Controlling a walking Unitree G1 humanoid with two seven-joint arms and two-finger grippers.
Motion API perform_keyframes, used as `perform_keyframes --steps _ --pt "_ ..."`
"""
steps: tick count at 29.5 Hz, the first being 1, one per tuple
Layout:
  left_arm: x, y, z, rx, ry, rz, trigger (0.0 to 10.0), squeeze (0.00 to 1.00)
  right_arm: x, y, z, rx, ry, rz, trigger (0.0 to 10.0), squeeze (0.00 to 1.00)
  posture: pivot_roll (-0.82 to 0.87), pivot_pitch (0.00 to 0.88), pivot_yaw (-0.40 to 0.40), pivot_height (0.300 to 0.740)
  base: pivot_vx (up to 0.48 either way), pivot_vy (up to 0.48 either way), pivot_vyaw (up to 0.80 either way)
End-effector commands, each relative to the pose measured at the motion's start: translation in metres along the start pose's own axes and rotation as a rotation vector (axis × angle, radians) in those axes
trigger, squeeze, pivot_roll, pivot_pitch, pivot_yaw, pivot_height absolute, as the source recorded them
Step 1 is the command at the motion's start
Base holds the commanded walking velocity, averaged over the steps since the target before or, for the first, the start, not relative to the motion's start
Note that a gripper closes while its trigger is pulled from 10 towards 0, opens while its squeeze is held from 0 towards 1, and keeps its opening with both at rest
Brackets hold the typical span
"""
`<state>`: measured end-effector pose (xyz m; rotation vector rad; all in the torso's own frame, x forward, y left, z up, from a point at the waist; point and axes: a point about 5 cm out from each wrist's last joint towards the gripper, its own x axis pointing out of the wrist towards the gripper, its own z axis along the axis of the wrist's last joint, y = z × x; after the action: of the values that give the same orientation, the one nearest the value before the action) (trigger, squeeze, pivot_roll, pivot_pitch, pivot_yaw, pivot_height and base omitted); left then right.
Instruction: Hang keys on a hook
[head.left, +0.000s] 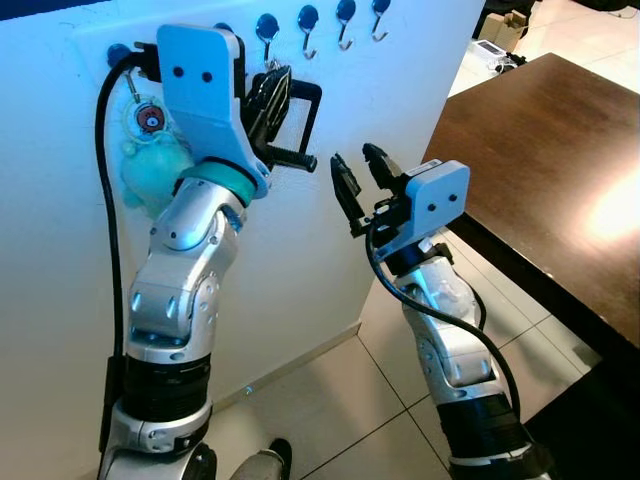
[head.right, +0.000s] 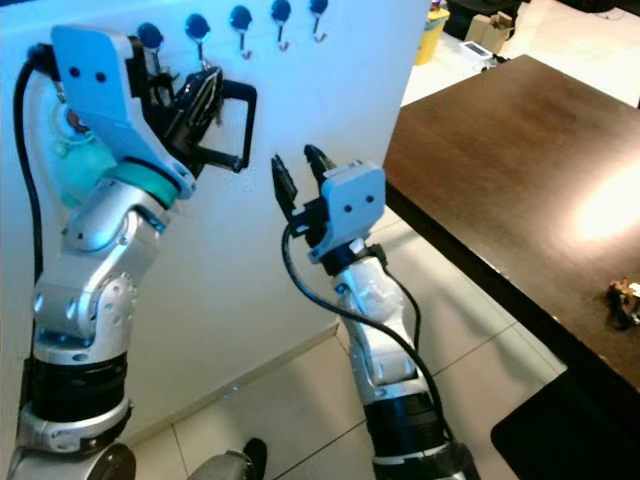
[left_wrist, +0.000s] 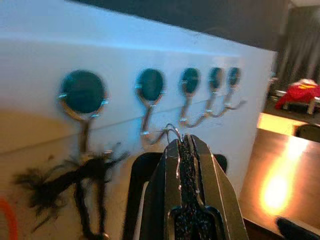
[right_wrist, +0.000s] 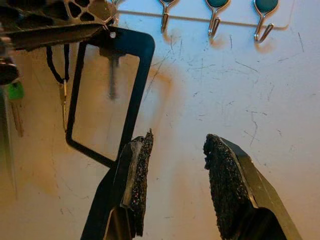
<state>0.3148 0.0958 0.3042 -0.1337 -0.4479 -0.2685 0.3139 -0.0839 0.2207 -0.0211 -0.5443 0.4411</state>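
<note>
Left wrist view, left gripper (left_wrist: 186, 145) jaws closed, apparently on key ring (left_wrist: 172, 131), at hook (left_wrist: 150, 131).

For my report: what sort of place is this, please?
Probably a home entryway or dining area: a row of wall hooks on a white wall, a dark wooden table, and a tiled floor.

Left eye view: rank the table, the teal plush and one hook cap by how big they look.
1. Table, by far the largest.
2. Teal plush, partly hidden behind the left arm.
3. Hook cap, the smallest.
</note>
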Motion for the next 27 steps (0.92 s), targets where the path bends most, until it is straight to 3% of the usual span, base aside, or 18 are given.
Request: perform_keyframes --steps 1,13,24,25,26,27 --pt "0.001 0.003 0.0 -0.012 0.008 0.025 10.0 0.0 -0.003 0.001 -0.004 0.011 0.012 0.0 10.0 0.0 0.12 0.033 0.113 0.74 0.0 0.0 0.0" --pt "-0.001 0.015 0.0 -0.039 0.02 0.096 10.0 0.0 -0.003 0.002 -0.005 0.014 0.012 0.001 10.0 0.0 0.12 0.028 0.114 0.74 0.0 0.0 0.0" --pt "-0.006 0.015 -0.014 0.029 0.108 0.071 10.0 0.0 -0.004 0.002 -0.005 0.012 0.013 0.002 10.0 0.0 0.11 0.022 0.112 0.74 0.0 0.0 0.0" --pt "-0.008 0.012 -0.015 0.078 0.104 0.041 10.0 0.17 -0.004 0.002 -0.005 0.012 0.013 0.003 10.0 0.0 0.12 0.02 0.111 0.74 0.0 0.0 0.0" --pt "-0.01 0.009 -0.015 0.128 0.089 0.009 10.0 1.0 -0.004 0.002 -0.005 0.011 0.013 0.004 10.0 0.0 0.11 0.02 0.11 0.74 0.0 0.0 0.0" --pt "-0.011 0.006 -0.013 0.161 0.071 -0.011 10.0 1.0 -0.004 0.002 -0.005 0.011 0.013 0.005 10.0 0.0 0.11 0.02 0.11 0.74 0.0 0.0 0.0"
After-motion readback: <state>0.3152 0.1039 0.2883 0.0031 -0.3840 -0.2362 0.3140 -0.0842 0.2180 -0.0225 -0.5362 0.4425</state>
